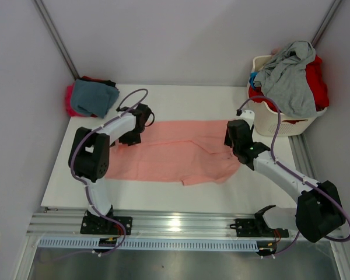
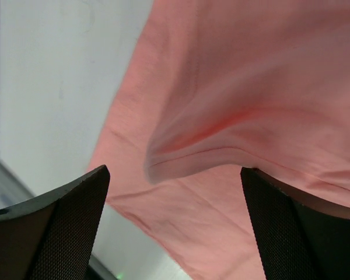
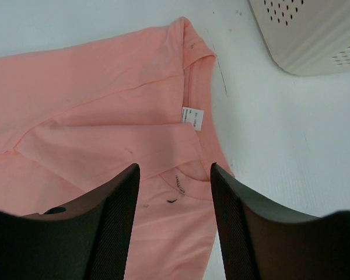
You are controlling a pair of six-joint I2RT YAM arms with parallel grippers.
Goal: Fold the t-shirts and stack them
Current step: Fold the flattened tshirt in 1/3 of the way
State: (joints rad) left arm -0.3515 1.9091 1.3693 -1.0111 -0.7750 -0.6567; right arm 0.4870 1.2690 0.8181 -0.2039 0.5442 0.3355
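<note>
I have left end effector open over soft salmon-pink cloth t-shirt | right end effector open too | flat on white desk for folding

One salmon-pink t-shirt lies on the surface, carrying one white label. The far-left pile shows three: one teal-blue shirt, one magenta shirt, one black shirt. One white basket holds at least two: one grey shirt, one red shirt. Two hands show: the left hand and the right hand.
</note>
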